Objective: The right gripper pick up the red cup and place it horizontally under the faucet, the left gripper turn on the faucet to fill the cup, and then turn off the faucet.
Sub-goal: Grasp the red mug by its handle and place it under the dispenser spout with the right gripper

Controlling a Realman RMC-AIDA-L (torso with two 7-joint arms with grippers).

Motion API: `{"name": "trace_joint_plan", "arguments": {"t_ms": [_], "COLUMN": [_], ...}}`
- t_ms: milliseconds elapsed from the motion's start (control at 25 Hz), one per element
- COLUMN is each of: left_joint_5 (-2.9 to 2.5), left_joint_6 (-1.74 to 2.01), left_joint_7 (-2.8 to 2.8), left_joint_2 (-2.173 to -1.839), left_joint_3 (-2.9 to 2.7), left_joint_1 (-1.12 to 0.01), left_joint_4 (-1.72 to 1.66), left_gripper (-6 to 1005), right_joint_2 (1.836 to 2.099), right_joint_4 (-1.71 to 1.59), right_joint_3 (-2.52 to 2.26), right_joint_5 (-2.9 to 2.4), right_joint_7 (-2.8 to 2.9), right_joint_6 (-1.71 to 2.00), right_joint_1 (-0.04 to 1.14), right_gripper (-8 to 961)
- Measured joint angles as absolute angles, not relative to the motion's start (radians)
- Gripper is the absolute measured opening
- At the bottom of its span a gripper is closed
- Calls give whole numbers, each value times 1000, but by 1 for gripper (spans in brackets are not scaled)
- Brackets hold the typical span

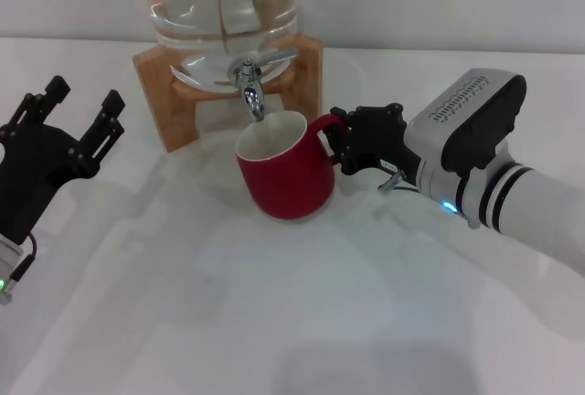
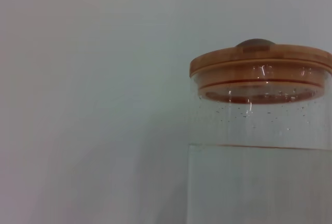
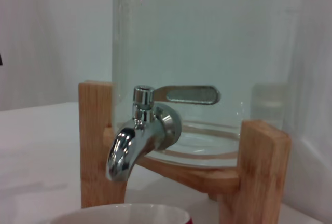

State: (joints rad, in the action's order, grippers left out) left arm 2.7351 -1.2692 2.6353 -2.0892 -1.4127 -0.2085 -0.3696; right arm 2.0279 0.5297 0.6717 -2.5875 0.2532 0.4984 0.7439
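Note:
The red cup (image 1: pixel 285 178) is held tilted above the white table, its cream inside open right below the faucet (image 1: pixel 249 85) spout. My right gripper (image 1: pixel 345 142) is shut on the cup's loop handle from the right. In the right wrist view the chrome faucet (image 3: pixel 139 137) is close, its lever lying sideways, and the cup's rim (image 3: pixel 124 213) shows just beneath it. No water stream is visible. My left gripper (image 1: pixel 84 102) hovers open at the far left, apart from the stand and the faucet.
The clear glass water jar (image 1: pixel 219 2) rests on a wooden stand (image 1: pixel 163 93) at the back. The left wrist view shows the jar (image 2: pixel 259 177) with its wooden lid (image 2: pixel 259 63) against a white wall. White table surface lies in front.

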Motion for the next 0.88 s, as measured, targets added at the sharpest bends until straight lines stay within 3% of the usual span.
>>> {"name": "trace_joint_plan", "arguments": {"t_ms": [880], "left_joint_5": [2735], "left_joint_6": [-1264], "left_joint_7": [2635], "left_joint_2": [-2089], "left_joint_3": [-1413], "left_joint_1": [-209], "left_joint_4": [-370], "left_gripper": [757], "right_joint_2": [2028], "right_joint_4": [531], "right_joint_3": [613], "right_joint_5": [-2597], "right_joint_7": [249], "right_joint_6": [498], "right_joint_1": [763], "right_gripper": [125]}}
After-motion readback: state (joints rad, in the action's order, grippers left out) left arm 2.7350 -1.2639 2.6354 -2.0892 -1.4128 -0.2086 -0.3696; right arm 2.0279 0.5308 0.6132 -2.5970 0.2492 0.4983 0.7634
